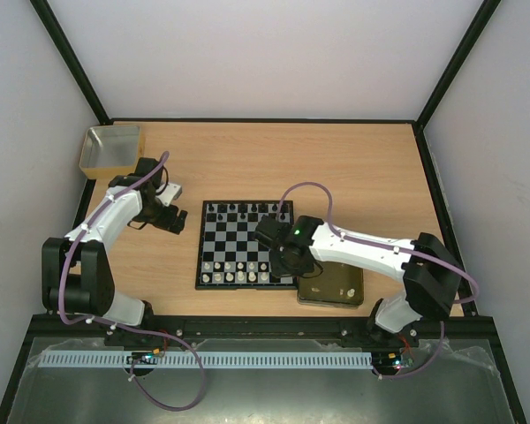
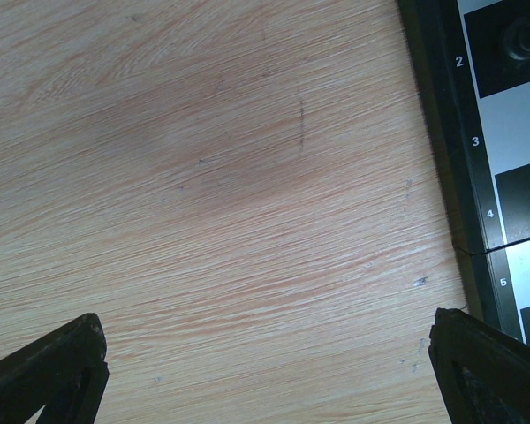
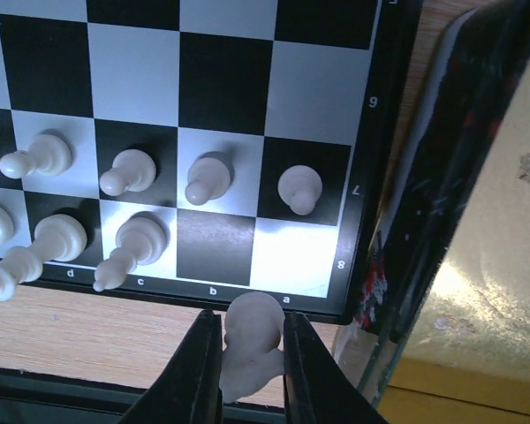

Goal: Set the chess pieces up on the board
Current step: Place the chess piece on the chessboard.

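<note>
The board (image 1: 234, 240) lies mid-table, with black chess pieces (image 1: 243, 210) along its far rows and white chess pieces (image 1: 238, 272) along its near rows. My right gripper (image 1: 279, 258) hovers over the board's near right corner. In the right wrist view it (image 3: 252, 325) is shut on a white piece (image 3: 254, 311), held just off the board's (image 3: 221, 79) edge by the a and b squares of row 8, both bare. My left gripper (image 1: 175, 221) is open and empty over bare wood left of the board. Its fingers (image 2: 57, 367) frame only table, with the board edge (image 2: 473, 177) at the right.
A shiny gold tray (image 1: 331, 287) lies right against the board's near right corner and shows close beside my right gripper (image 3: 495, 221). A yellowish square box (image 1: 112, 148) stands at the far left corner. Black frame posts border the table.
</note>
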Tool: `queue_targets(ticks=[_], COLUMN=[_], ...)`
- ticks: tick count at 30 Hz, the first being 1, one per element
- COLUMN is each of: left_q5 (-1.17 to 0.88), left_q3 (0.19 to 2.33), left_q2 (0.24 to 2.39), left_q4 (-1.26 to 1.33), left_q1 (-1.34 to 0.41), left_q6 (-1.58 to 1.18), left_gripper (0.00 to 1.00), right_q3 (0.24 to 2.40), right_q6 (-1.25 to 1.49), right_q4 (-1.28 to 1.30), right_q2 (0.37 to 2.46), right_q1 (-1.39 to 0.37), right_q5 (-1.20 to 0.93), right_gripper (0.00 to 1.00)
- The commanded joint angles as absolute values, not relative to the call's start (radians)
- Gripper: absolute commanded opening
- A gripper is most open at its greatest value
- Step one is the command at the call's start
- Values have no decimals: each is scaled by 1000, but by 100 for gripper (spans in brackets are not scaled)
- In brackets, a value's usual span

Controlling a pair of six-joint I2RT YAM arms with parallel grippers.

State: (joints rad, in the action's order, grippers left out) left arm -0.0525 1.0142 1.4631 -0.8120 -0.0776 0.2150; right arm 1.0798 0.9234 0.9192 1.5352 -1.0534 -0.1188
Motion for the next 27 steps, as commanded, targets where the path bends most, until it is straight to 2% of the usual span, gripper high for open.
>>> queue_targets(ticks=[1, 27], left_q5=[-67, -67], left_q3=[1018, 1019], left_q2=[1462, 1460], left_q4=[-818, -818], left_q1=[-71, -67], left_q6=[205, 206], left_gripper=[99, 99], right_q3=[1115, 1106], right_q6=[904, 890], right_q4=[896, 811], right_q2=[1570, 1670], right_q1=[-1061, -1060], right_q5=[-137, -166], right_gripper=[11, 16])
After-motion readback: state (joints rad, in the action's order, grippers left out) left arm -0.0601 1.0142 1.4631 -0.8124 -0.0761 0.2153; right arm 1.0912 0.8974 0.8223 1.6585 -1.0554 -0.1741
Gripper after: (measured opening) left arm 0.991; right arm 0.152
